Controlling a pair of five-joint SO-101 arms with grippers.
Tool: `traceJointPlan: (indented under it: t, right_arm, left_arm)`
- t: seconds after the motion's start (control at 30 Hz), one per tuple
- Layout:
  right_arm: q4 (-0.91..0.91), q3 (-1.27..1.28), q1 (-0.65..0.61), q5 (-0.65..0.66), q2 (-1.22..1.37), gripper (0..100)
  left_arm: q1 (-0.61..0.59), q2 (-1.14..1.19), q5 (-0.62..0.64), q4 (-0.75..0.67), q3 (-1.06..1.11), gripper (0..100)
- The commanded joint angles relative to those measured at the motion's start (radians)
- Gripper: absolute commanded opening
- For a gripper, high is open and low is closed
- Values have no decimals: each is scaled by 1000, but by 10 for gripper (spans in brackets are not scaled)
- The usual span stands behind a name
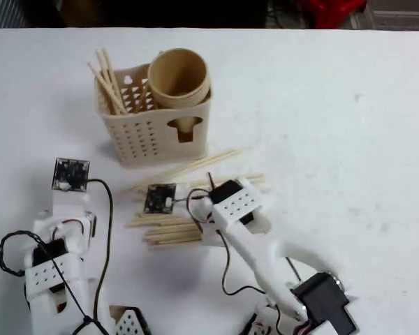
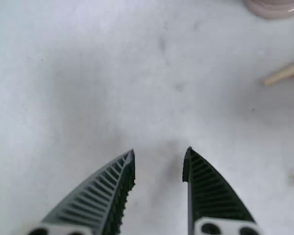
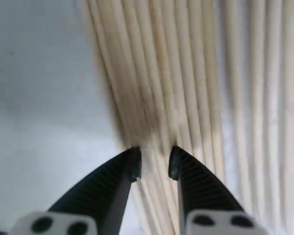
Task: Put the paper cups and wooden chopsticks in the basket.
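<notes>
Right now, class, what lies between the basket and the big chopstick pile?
In the high view, a few loose chopsticks lie slantwise on the table between the basket and the pile; otherwise that stretch is bare.

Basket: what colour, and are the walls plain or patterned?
The basket is cream-beige, its walls perforated with rows of small holes. Best seen in the high view.
</notes>
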Motion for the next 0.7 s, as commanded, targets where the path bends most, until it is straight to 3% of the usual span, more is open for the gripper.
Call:
traceJointPlan:
  t: [0.0,0.33,0.53,0.67]
  right_arm:
    - [-73,5,-10,-38,-4,111]
    - [-185,78,-13,-51,-2,111]
    - [-208,97,-10,-55,-2,18]
    - [-203,98,-13,-55,8,22]
  left_arm:
    - [-7,-19,9,-17,-5,173]
    - [-7,-19,9,-17,-5,173]
    - [-7,-19,9,-17,-5,173]
    - [-7,-19,9,-17,-5,173]
